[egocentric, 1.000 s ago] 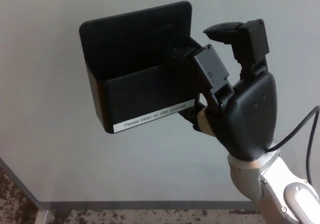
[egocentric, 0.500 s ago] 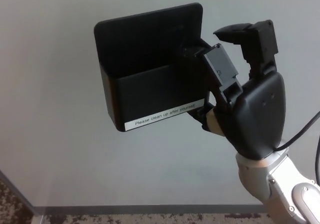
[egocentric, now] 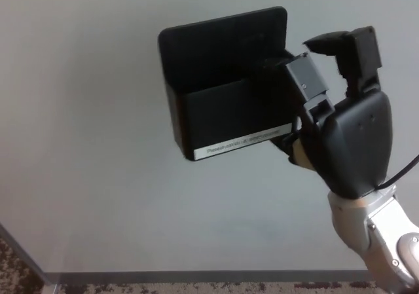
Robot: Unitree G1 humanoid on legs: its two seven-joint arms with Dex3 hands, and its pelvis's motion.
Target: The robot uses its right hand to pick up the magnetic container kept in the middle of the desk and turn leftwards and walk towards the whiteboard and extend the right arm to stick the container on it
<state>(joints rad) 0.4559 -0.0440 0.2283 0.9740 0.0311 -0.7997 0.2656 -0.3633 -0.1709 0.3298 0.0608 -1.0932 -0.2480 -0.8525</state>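
A black open-topped magnetic container (egocentric: pixel 226 84) with a white label strip along its lower front edge is held up against the pale whiteboard (egocentric: pixel 98 143), in the upper middle of the head view. My right hand (egocentric: pixel 340 124) is shut on its right end, one finger inside the box and the thumb under it; another finger sticks up free. Whether the flat back plate touches the board cannot be told. My left hand does not show.
The whiteboard's grey bottom edge (egocentric: pixel 196 276) runs along the picture's base, with speckled carpet (egocentric: pixel 19 268) beneath at the lower left. My silver right forearm (egocentric: pixel 380 241) and a black cable (egocentric: pixel 402 169) occupy the lower right corner.
The container and my right hand have shifted right and slightly up in the picture across the earlier frames, still gripped the same way; the board's bottom edge has dropped lower in view.
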